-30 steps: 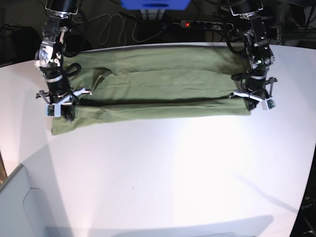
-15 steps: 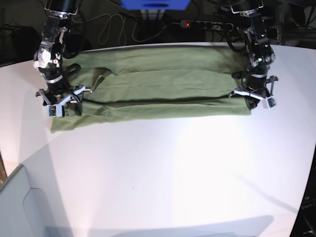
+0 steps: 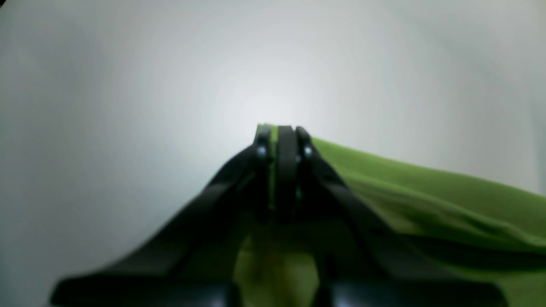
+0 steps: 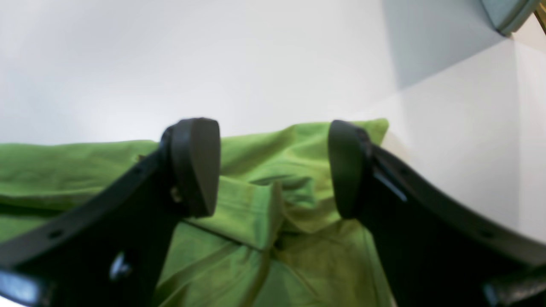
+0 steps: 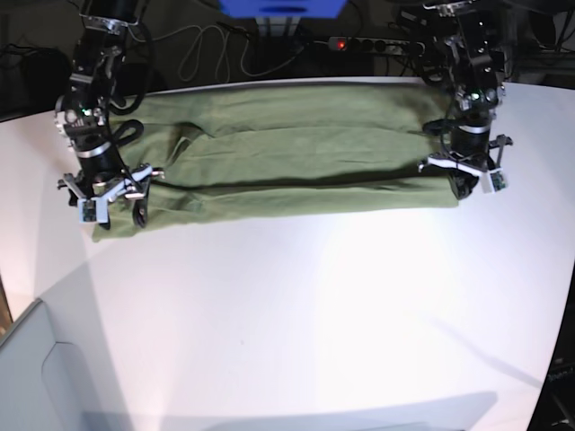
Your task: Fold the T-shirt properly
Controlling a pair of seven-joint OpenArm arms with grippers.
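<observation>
Across the far part of your white table (image 5: 296,314) lies the T-shirt (image 5: 296,166), a plain olive-green cloth folded lengthwise into a long band with soft creases running along it. Your left gripper (image 3: 279,140) is pinched closed on the band's end edge. At the opposite end your right gripper (image 4: 273,166) stands with its fingers (image 4: 196,164) spread wide above rumpled folds, holding nothing.

Looks like a robotics lab: 2 black arms (image 5: 99,99) bolted at a white table (image 5: 296,305), with loose cables (image 5: 202,49) and a power strip (image 5: 364,43) behind.
</observation>
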